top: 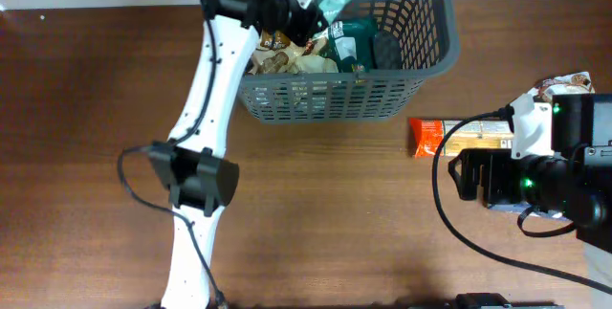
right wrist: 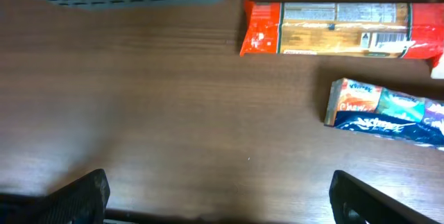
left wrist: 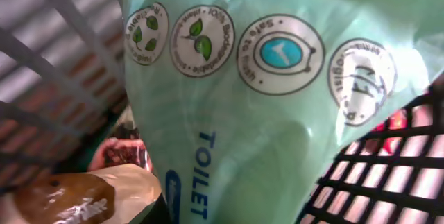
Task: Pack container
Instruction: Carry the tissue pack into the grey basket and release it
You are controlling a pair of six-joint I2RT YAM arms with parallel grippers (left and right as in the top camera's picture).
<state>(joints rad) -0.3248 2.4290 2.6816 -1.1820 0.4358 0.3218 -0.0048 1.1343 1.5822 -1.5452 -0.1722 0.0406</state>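
Pressed right up against your left wrist camera is a pale green plastic pack (left wrist: 263, 113) with round printed badges and the word "TOILET" in blue. It fills most of that view. Slotted walls of the large dark grey plastic lattice basket (left wrist: 374, 175) show on both sides of it, so the pack is inside the basket. A tan pouch with a brown picture (left wrist: 76, 196) lies below the pack.

From overhead, your left gripper (top: 311, 3) is over the basket's left half, above the contents. Its fingers are hidden in both views, so you cannot tell how far apart they are. It may be holding the green pack, but you cannot be sure.

The basket (top: 344, 81) stands on the brown wooden table (top: 96, 108) at its far edge. A dark green packet (top: 349, 41) lies near the basket's middle.

Your right gripper (right wrist: 218, 207) hangs over bare table well to the right of the basket. Its fingers are spread wide with nothing between them. A long orange-red packet with a clear window (right wrist: 333, 28) lies flat just off the basket's near right corner, apart from the wall. A blue and orange wrapped packet (right wrist: 388, 113) lies near it, on the side away from the basket.
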